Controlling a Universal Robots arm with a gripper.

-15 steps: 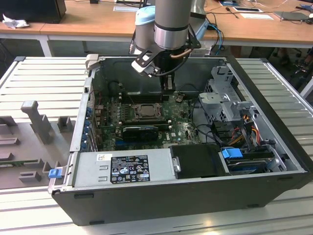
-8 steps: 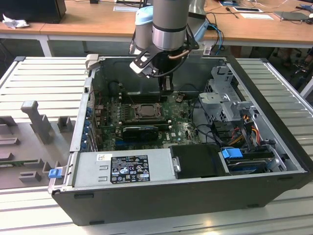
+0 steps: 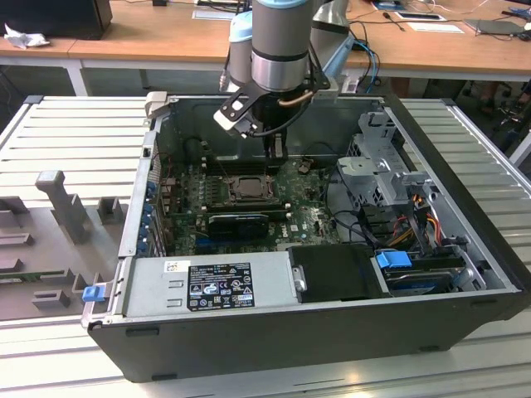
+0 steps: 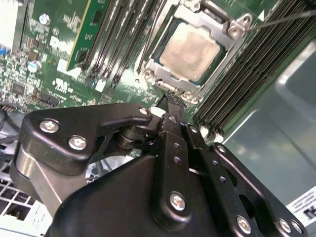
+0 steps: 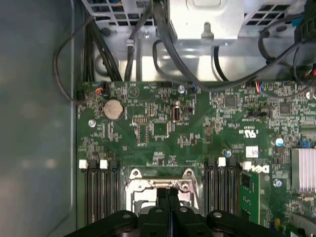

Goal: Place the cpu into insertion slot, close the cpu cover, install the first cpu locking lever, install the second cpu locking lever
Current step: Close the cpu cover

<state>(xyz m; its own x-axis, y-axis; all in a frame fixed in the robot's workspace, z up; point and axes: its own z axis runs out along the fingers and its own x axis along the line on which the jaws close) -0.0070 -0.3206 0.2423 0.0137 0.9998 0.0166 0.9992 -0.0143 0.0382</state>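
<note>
— Where is the gripper (image 3: 275,156)?
— In the exterior view it is at the upper centre of the frame. It hangs inside the open computer case (image 3: 274,340), just above the insertion slot (image 3: 247,189) at mid-frame.
— And its fingers?
— Pressed together with nothing between them. In the second wrist view the fingertips (image 4: 168,106) sit at the edge of the cpu cover (image 4: 212,15). They may be touching it, but I cannot tell.
— The cpu?
— The cpu (image 4: 190,52) lies flat in the slot. The cover's frame is down around it, and its pale top shows through the opening. Black memory slots (image 4: 247,74) flank the socket on the green motherboard (image 5: 163,128).
</note>
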